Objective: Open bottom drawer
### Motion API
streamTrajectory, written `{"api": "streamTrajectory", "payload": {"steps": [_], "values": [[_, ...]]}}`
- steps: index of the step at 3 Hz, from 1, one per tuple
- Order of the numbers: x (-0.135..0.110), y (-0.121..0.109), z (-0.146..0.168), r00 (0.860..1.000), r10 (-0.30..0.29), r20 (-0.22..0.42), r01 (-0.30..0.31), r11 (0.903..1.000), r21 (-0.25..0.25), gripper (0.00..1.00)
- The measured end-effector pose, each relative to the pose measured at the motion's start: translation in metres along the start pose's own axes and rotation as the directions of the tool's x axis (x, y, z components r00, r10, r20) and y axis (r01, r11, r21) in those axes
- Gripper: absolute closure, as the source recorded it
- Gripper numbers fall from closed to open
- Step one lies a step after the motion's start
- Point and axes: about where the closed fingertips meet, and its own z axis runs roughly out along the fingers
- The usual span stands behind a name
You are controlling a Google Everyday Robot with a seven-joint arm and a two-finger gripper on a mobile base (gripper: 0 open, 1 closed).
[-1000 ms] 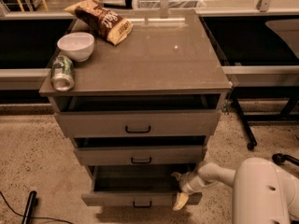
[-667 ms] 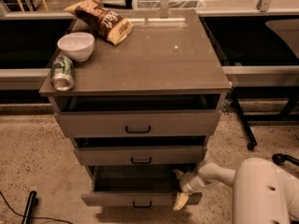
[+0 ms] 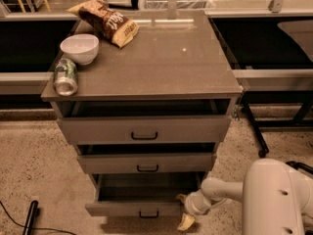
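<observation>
The cabinet has three grey-brown drawers. The bottom drawer (image 3: 117,208) is pulled out the farthest, its dark inside showing, with a small black bar handle (image 3: 148,214) at the centre of its front. The middle drawer (image 3: 146,163) and top drawer (image 3: 144,129) stand slightly out. My gripper (image 3: 184,211) is at the right end of the bottom drawer's front, on a white arm (image 3: 274,197) that comes in from the lower right. One yellowish fingertip (image 3: 186,222) hangs below the drawer's corner.
On the cabinet top (image 3: 171,58) lie a chip bag (image 3: 105,21), a white bowl (image 3: 79,48) and a tipped can (image 3: 65,76) at the left edge. A black object (image 3: 30,217) and cable lie on the speckled floor at lower left. A black table leg (image 3: 254,131) stands right.
</observation>
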Motion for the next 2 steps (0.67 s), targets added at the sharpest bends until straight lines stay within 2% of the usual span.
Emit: {"api": "streamTrajectory", "payload": {"steps": [1,2], "values": [[-0.003,0.032,0.004,1.0,-0.009,-0.017,0.008,0.999,-0.044,0.47],[-0.013,0.048,-0.005,0.999,-0.034,0.007,0.034,0.9977,-0.058,0.59]]}}
